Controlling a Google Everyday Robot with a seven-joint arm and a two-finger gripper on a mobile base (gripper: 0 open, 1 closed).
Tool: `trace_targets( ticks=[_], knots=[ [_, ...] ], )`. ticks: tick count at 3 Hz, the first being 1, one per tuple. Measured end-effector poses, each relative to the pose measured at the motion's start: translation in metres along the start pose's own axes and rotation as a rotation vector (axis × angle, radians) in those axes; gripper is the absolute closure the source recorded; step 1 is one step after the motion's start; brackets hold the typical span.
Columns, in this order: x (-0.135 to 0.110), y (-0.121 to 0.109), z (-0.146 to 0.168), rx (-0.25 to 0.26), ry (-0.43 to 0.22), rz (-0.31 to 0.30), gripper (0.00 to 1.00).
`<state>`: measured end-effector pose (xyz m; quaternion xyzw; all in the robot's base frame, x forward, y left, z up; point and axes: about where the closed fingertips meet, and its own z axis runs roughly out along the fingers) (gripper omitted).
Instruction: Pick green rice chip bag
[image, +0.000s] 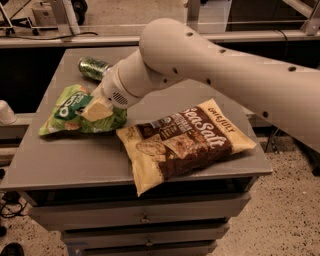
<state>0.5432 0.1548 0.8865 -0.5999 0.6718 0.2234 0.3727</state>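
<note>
The green rice chip bag (70, 111) is small, crinkled and light green with a dark-green-and-white logo. It lies at the left side of the grey cabinet top (65, 160). My gripper (96, 109) is at the end of the white arm (210, 65) that reaches in from the right. It sits right on the bag's right half and covers part of it. The bag's right end shows past the gripper.
A larger cream-and-brown "Sea Salt" bag (185, 142) lies at the front right of the top, close to the green bag. A green metal can (92, 67) lies on its side at the back left. Drawers (145, 220) are below the top's front edge.
</note>
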Motion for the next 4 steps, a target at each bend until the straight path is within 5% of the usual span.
trace_targets(
  ticks=[2,3,4],
  knots=[
    [-0.036,-0.013,-0.028,-0.010,-0.063,-0.076,1.00],
    [-0.042,-0.029,-0.056,0.001,-0.143,-0.077,1.00],
    [-0.045,-0.029,-0.058,0.003,-0.149,-0.079,1.00]
  ],
)
